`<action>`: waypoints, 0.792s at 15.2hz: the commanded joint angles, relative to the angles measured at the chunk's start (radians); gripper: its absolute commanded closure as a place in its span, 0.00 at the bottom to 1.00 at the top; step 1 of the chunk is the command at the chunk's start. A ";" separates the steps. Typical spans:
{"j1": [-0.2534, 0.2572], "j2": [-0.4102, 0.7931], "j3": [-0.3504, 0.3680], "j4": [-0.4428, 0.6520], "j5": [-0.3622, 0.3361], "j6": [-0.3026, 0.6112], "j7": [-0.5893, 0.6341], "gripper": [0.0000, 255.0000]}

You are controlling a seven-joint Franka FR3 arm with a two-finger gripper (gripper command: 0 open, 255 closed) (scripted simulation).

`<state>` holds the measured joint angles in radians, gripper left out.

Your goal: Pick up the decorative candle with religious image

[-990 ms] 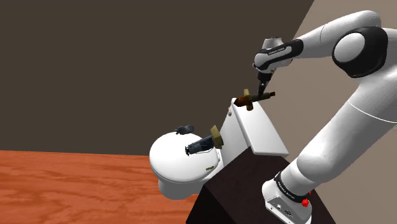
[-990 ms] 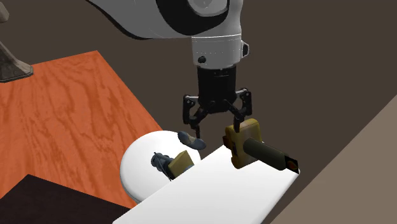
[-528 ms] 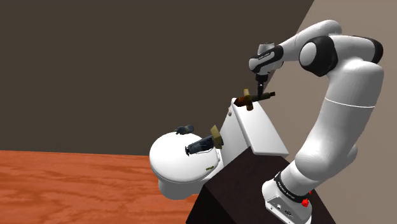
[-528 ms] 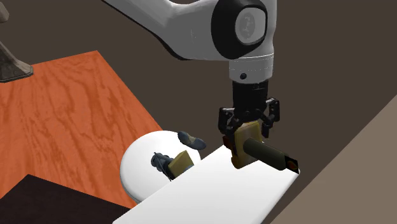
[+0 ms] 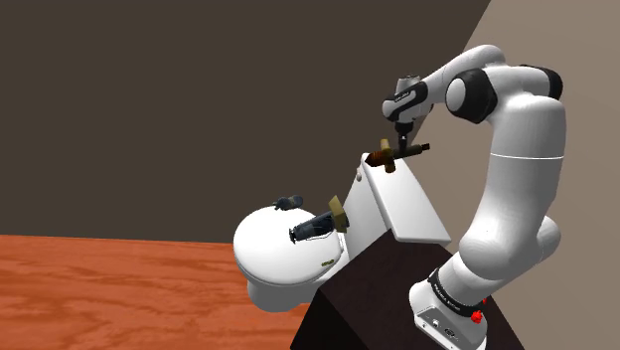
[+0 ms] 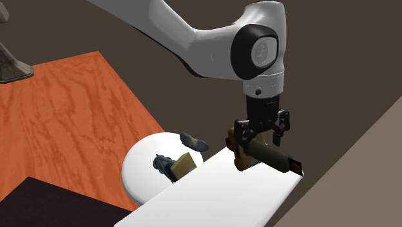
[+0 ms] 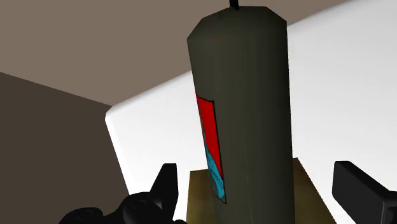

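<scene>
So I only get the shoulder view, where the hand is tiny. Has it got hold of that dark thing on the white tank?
Observer: No. In the wrist view the hand is open, its fingers apart on either side of the candle, touching nothing.
Visitor: A candle? Is it standing up?
Observer: No. The second exterior view shows it lying on its side, resting across a tan block on the tank lid.
Visitor: Is it plain?
Observer: The wrist view shows a red and blue picture down its side.
</scene>
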<state>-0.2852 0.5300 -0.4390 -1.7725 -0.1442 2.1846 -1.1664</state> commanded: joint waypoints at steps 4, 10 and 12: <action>-0.007 0.029 0.006 -0.007 0.007 0.036 0.004 0.00; -0.006 0.028 0.006 -0.007 0.007 0.034 0.004 1.00; -0.005 0.027 0.005 -0.008 0.006 0.034 0.005 1.00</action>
<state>-0.2908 0.5562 -0.4344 -1.7799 -0.1387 2.2185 -1.1619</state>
